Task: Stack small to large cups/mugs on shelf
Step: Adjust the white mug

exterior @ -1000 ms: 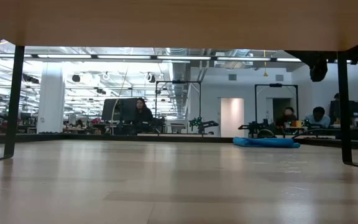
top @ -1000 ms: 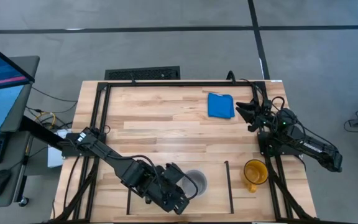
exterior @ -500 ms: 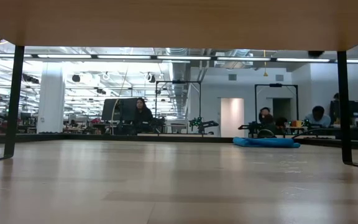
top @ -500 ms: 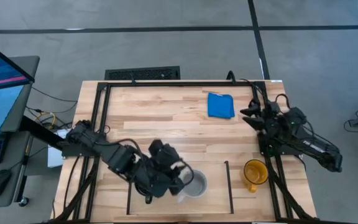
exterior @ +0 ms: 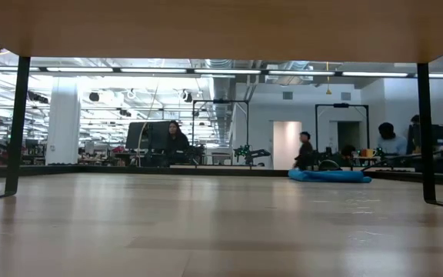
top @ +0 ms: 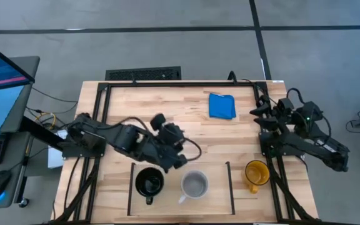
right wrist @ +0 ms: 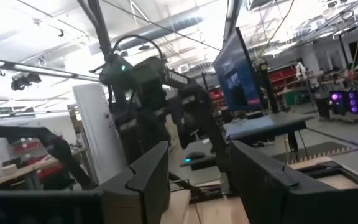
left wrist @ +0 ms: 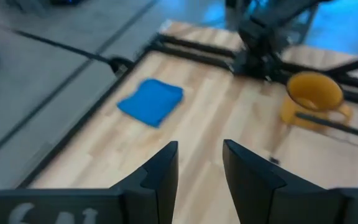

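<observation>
Room: showing behind the table [top: 167,106] in the low view as an open lab hall, with people sitting and walking far off.
Table: carrying the shelf [top: 180,165] along its near edge, between two thin black bars.
Black mug [top: 149,182]: now standing uncovered in the shelf's left place, near the table's front edge; lying under the left arm half a second ago.
Grey-white mug [top: 194,184]: standing in the middle place, just beside the black mug, not touching it; no longer under the arm.
Yellow mug [top: 255,173]: sitting past the right bar, near the table's right edge, unmoved; not yet inside the shelf.
Left gripper [top: 158,120]: having pulled back from the shelf toward the table's middle, hanging above bare wood; fingers [left wrist: 160,177] spread apart, holding nothing.
Right gripper [top: 259,111]: waiting at the table's right edge, near the blue cloth [top: 222,105]; fingers [right wrist: 148,168] spread apart, empty, now tipped up toward the room.
Meaning for the task: seeming two mugs already placed small to larger; probably only the yellow mug still needing to go into the free right place.
</observation>
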Robot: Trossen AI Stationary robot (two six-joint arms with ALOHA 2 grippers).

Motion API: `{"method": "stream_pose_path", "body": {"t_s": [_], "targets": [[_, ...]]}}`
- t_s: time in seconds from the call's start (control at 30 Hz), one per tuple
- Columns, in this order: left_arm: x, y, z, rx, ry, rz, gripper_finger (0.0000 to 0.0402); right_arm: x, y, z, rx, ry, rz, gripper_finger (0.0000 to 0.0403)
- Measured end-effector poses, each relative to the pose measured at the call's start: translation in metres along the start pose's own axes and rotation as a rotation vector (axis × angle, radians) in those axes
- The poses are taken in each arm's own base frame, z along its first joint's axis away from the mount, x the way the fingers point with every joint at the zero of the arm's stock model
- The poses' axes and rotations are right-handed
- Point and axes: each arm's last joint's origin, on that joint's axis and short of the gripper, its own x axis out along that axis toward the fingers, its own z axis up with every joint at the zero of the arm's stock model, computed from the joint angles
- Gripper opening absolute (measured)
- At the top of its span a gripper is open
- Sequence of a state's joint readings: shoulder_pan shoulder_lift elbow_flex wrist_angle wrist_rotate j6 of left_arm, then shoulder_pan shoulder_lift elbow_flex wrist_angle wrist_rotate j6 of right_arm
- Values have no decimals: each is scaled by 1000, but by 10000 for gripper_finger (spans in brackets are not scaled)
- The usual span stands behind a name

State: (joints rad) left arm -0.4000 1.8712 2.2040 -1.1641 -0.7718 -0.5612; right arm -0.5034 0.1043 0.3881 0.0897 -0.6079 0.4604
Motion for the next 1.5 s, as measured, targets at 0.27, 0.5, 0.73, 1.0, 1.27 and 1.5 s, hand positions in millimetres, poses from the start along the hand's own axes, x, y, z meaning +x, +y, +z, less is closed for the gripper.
{"method": "stream_pose_path", "body": {"t_s": [0.27, 0.5, 0.73, 1.0, 1.27, 1.5], "targets": [[-31, 33, -1, -14, -80, 82, 119, 13, -10, -1, -26, 64, -28, 192], [-46, 65, -39, -38, -91, 125, 119, 27, -22, -1, 15, 119, -53, 192], [-54, 105, -99, -111, -185, 22, 119, 39, -24, 9, 22, 126, -49, 194], [-59, 150, -158, -110, -315, -191, 119, 49, -30, 17, -29, 28, -91, 192], [-61, 176, -196, -72, -352, -322, 119, 49, -31, 16, -23, 30, -113, 192], [-58, 184, -215, -9, -436, -381, 119, 49, -31, 15, -12, 34, -119, 199]]}}
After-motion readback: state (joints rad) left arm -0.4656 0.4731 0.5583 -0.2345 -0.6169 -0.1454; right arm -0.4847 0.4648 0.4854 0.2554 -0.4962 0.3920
